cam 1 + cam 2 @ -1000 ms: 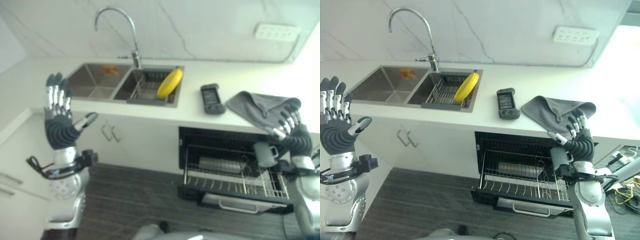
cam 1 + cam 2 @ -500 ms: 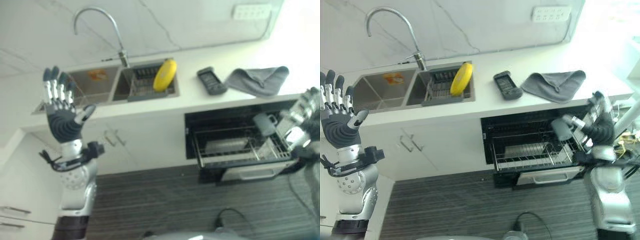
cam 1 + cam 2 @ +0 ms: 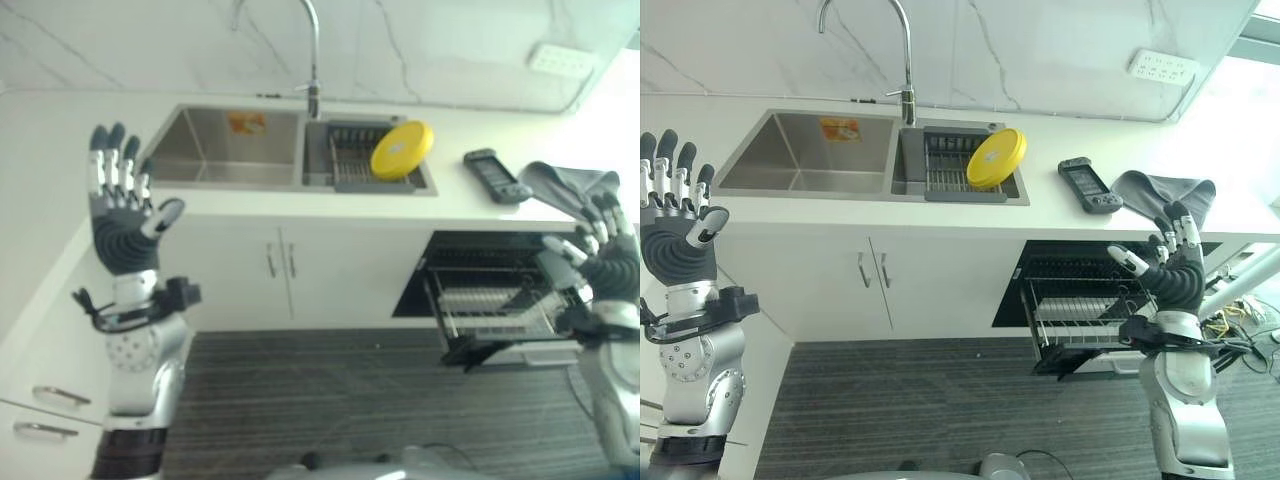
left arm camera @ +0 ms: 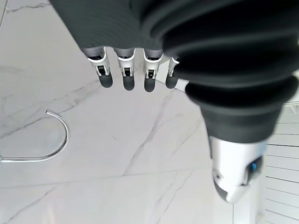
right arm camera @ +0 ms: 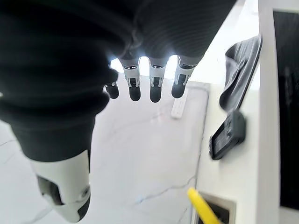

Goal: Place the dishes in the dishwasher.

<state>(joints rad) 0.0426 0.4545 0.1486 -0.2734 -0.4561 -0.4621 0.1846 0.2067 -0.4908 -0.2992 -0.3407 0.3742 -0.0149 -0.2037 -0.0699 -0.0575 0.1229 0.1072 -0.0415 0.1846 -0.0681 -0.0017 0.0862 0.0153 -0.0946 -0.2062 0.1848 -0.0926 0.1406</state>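
A yellow plate (image 3: pixel 996 158) leans upright in the dark drying rack (image 3: pixel 958 178) in the sink's right basin. Under the counter the dishwasher (image 3: pixel 1040 262) is open, with its wire rack (image 3: pixel 1085 312) pulled out and a pale dish lying in it. My right hand (image 3: pixel 1177 282) is raised open just right of that rack, fingers straight, holding nothing. A small grey shape (image 3: pixel 552 270) by its thumb may be a mug; I cannot tell. My left hand (image 3: pixel 678 235) is held up open at the far left, in front of the counter's corner, empty.
A black handheld device (image 3: pixel 1088 186) and a crumpled grey cloth (image 3: pixel 1162 190) lie on the white counter (image 3: pixel 1060 215) above the dishwasher. A curved tap (image 3: pixel 902 50) stands behind the double sink (image 3: pixel 805 165). White cupboard doors (image 3: pixel 875 285) are left of the dishwasher.
The camera has swung, so the whole scene has shifted. The right hand has come up in front of the counter edge. The grey mug seen beside it earlier is hard to make out now.
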